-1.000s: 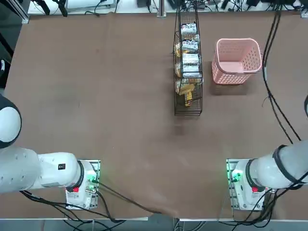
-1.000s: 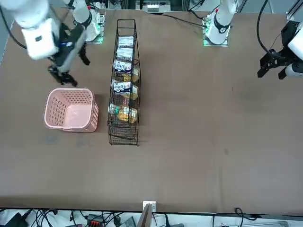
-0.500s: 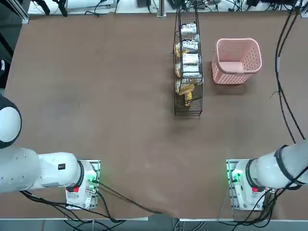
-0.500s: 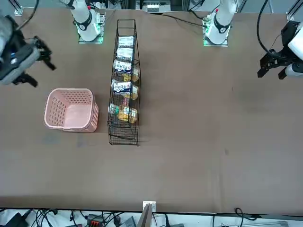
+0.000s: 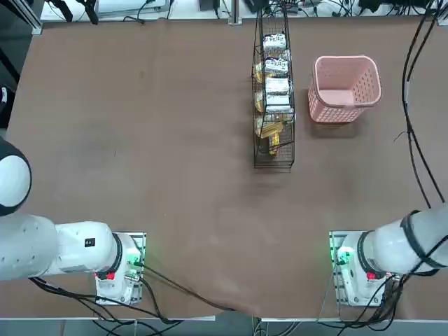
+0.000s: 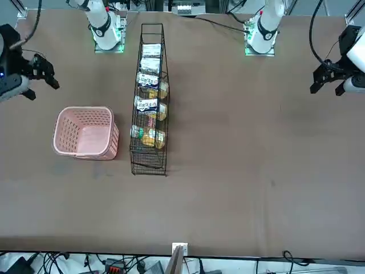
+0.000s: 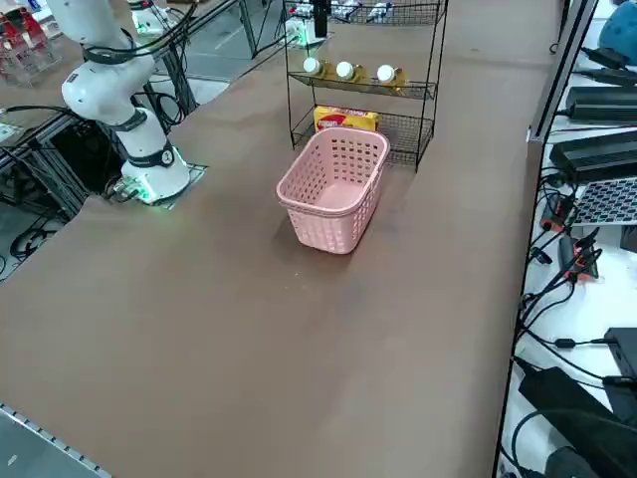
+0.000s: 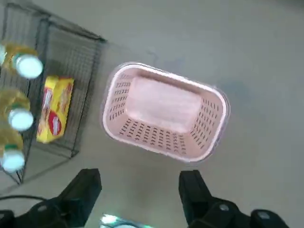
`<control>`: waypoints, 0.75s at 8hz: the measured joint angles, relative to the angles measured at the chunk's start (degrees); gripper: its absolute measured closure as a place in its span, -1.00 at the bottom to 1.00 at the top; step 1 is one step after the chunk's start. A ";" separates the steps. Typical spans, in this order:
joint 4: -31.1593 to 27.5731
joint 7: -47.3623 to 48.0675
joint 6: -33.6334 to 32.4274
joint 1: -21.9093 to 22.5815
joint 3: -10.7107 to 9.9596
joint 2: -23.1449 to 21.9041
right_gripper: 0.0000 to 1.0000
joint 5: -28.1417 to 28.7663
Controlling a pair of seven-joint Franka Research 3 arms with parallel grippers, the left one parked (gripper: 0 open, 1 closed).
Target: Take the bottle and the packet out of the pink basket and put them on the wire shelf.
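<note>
Basket (image 8: pixel 164 114) empty, beside shelf (image 5: pixel 274 91) stocked with bottles (image 8: pixel 21 119) and packets (image 5: pixel 278 87); we see right gripper (image 8: pixel 142 197) spread, raised above basket, holding nothing.

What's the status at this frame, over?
Right gripper open, empty, high above the table. Pink basket shows nothing inside. Bottles and packets sit in the wire shelf. Nothing in the way.
</note>
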 joint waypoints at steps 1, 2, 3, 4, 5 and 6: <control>-0.83 5.68 0.33 0.05 0.00 -0.37 -1.00 -0.19; -1.59 8.85 0.84 0.08 0.00 -0.69 -1.00 -0.25; -2.16 10.13 1.74 0.09 -0.17 -0.82 -1.00 -0.33; -2.52 10.28 2.33 0.11 -0.99 -0.85 -1.00 -0.43; -2.72 10.28 2.52 0.07 -2.21 -0.85 -1.00 -0.44; -2.92 10.29 3.33 0.04 -2.92 -0.86 -1.00 -0.44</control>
